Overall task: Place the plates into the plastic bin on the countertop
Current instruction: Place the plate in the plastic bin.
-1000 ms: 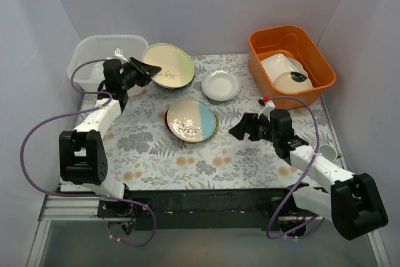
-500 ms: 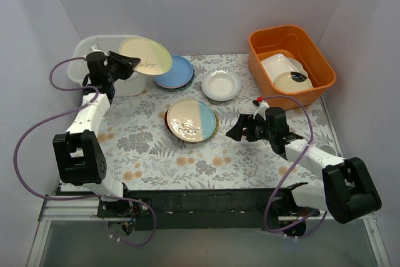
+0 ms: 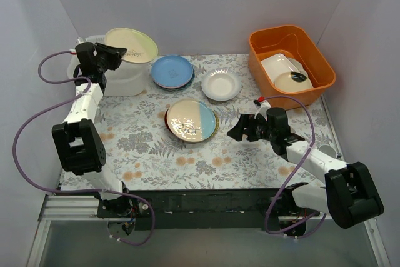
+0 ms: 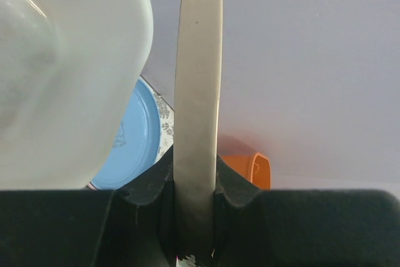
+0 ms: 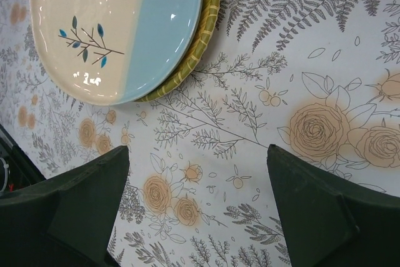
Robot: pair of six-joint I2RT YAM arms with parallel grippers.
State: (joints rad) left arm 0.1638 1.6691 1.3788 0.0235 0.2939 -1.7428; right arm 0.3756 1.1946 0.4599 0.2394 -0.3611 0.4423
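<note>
**Overhead view.** The left gripper, closed narrowly on the rim of the cream sprig plate, holds it over the upper right corner of the plastic bin, at the upper left of the frame. In the wrist view the plate stands edge-on just beside the bin's rounded corner. Half a second earlier it hung further right, hiding part of the blue plate, which is now fully exposed.

The right gripper, jaws spread wide and empty, hovers over bare tabletop right of the central stack.

**Count.**
- More than five plates are visible, among them the held one, the blue one, the white scalloped plate, and the cream-and-blue plate atop a yellow plate.
- There are two tubs: the bin and the orange tub.
</note>
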